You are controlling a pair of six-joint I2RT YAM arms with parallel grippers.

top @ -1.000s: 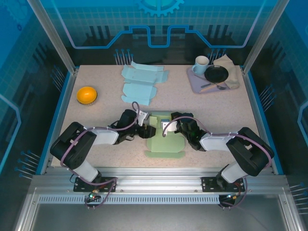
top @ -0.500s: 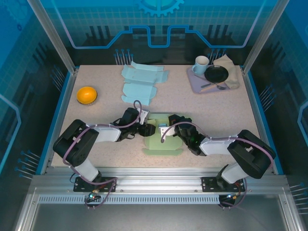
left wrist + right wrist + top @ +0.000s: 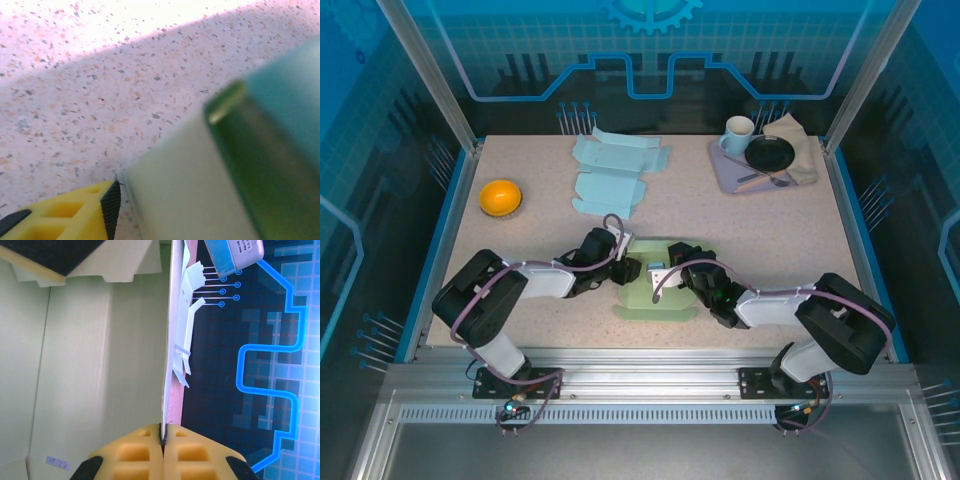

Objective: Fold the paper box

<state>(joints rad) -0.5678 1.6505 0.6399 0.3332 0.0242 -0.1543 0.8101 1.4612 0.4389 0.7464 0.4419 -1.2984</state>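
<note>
Yellow finger [image 3: 70,217] of my left gripper [image 3: 626,270] lies just beside the left flap of the green box [image 3: 660,302]. The box sits on the table [image 3: 770,230] between my two arms, near their grippers. Whether this gripper grips the flap I cannot tell. Right: my right gripper [image 3: 162,434] is clenched on the thin edge of an upright wall of the box. To fold well, I judge, the right pinch should hold steady while the left presses its flap along the crease, slowly, lest the card buckle or the box slide.
</note>
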